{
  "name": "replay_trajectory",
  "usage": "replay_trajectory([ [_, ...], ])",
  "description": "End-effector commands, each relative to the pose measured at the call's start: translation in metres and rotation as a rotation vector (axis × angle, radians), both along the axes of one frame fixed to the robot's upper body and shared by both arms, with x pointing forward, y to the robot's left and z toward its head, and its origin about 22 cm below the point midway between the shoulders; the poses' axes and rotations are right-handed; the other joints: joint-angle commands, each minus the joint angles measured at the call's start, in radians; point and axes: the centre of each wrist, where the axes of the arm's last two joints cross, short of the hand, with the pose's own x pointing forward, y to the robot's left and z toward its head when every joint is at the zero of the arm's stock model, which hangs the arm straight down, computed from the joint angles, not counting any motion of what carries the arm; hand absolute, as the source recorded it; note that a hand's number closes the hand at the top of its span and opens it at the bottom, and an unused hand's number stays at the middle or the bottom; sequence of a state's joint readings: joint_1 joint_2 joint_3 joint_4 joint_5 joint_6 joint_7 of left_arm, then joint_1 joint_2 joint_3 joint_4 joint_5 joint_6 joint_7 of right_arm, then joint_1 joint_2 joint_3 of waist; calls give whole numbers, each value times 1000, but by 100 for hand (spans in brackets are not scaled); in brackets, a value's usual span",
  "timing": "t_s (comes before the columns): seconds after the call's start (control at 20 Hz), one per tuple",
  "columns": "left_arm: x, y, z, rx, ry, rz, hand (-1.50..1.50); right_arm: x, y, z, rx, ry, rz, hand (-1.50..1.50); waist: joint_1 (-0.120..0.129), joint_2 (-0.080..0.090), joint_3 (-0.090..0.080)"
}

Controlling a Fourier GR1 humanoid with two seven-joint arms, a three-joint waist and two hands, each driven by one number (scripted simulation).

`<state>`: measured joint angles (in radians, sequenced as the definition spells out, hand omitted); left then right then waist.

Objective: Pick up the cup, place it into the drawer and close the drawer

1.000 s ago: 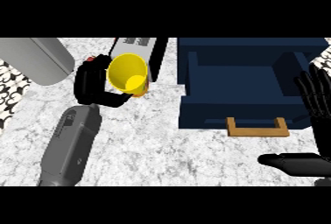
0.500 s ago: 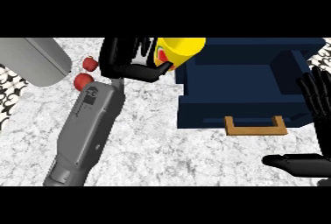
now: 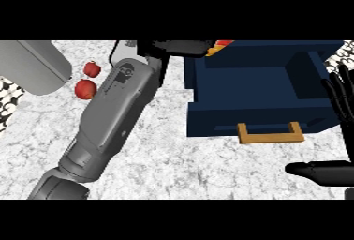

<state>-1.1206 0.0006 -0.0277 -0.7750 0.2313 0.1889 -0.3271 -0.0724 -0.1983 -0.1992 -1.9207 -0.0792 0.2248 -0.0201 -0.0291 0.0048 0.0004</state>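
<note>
Clasping a mostly hidden cup (image 3: 219, 45) in its fingers (image 3: 195, 48), the left hand (image 3: 168, 47) sits at the drawer's (image 3: 262, 96) corner.

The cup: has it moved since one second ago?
Yes. Held by the left hand, the cup has gone rightward, reaching the back left corner of the drawer.
</note>
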Motion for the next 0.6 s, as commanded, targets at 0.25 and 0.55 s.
replay_trajectory([
  [0.25,4,-35,-1,69,114,19,150,2,15,-14,-3,-7,20,-150,-12,1,0],
  [0.55,4,-40,-16,95,117,7,150,3,23,0,4,11,29,-150,-31,5,0],
])
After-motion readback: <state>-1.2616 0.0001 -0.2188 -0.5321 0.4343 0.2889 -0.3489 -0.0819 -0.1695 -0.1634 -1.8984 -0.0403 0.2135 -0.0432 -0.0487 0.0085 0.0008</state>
